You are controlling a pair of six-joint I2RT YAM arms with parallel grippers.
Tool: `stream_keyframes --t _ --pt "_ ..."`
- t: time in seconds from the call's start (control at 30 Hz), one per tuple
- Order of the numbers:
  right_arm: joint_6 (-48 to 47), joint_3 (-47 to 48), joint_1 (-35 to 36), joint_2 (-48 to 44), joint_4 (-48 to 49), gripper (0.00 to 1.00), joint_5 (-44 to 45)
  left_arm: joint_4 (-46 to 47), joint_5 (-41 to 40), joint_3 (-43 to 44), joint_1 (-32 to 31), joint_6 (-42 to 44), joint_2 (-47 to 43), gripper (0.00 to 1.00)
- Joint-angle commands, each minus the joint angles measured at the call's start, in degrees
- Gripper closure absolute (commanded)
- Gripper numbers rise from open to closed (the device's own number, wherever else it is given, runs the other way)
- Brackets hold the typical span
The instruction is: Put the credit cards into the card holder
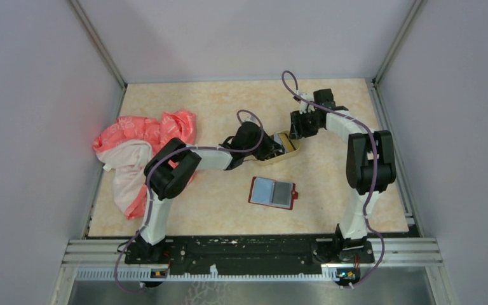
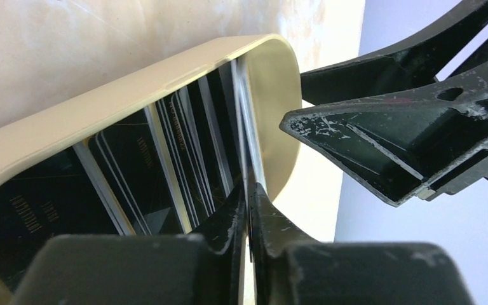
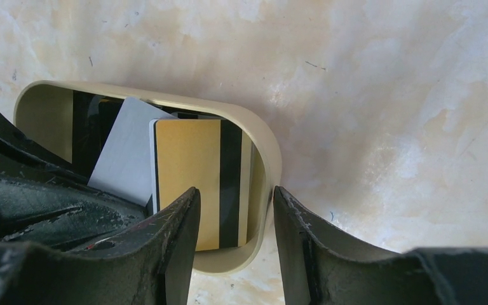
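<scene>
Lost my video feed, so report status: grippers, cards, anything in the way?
Left gripper shut on one card in the tan tray. Right gripper open, astride tray's end wall. Card holder open on table, apart. Right fingers crowd that end.

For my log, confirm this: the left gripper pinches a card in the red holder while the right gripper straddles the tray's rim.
One thing is wrong: the card the left gripper pinches stands in the tray, not the holder, which lies apart from both grippers. The left wrist view shows it. The right gripper does straddle the tray's rim.
</scene>
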Motion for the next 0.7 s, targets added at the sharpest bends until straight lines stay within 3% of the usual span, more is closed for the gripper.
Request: stream_keyframes --t 0.0,0.07,0.67 --pt "-0.09 1.75 -0.17 -1.23 0.64 0.54 -1.4 -1.01 -1.54 -0.86 0.45 1.68 -1.65 0.94" --pt "-0.17 1.73 -0.16 -1.37 0.67 0.54 -1.5 -1.25 -1.96 -1.41 0.45 2.32 -2.46 1.0" --pt "-5.36 1.35 -0.19 -7.44 -0.81 0.51 -5.26 -4.83 -2.61 -10.49 0.47 12.32 -14.92 1.0"
